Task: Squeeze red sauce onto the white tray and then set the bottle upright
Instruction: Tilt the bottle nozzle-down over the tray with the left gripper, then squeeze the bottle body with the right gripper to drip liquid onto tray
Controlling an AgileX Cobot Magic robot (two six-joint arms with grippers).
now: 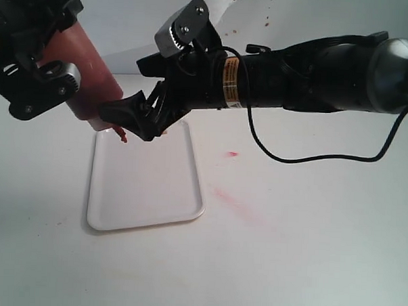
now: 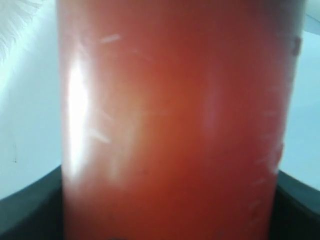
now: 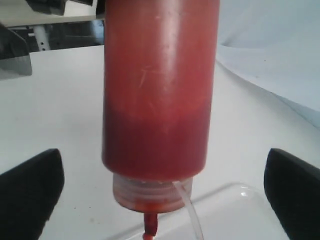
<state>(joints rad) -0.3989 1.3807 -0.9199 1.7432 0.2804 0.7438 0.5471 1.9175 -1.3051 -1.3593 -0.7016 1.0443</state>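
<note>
My left gripper (image 1: 49, 58) is shut on the bottle (image 1: 92, 73), a translucent red-tinted cylinder held tilted with its cap end down over the far corner of the white tray (image 1: 145, 184). In the left wrist view the bottle (image 2: 170, 120) fills the picture, and a dark finger (image 2: 27, 212) shows at each side. My right gripper (image 1: 127, 121) is open beside the cap. In the right wrist view its fingers (image 3: 30, 192) stand far apart, clear of the bottle (image 3: 157, 95). A drop of red sauce (image 3: 150, 231) hangs at the nozzle above the tray's rim (image 3: 235, 192).
Faint pinkish smears (image 1: 232, 198) lie on the white table to the right of the tray, with a small pink spot (image 1: 232, 154) beyond them. A black cable (image 1: 312, 158) loops down from the right arm. A white backdrop (image 1: 298, 21) rises behind.
</note>
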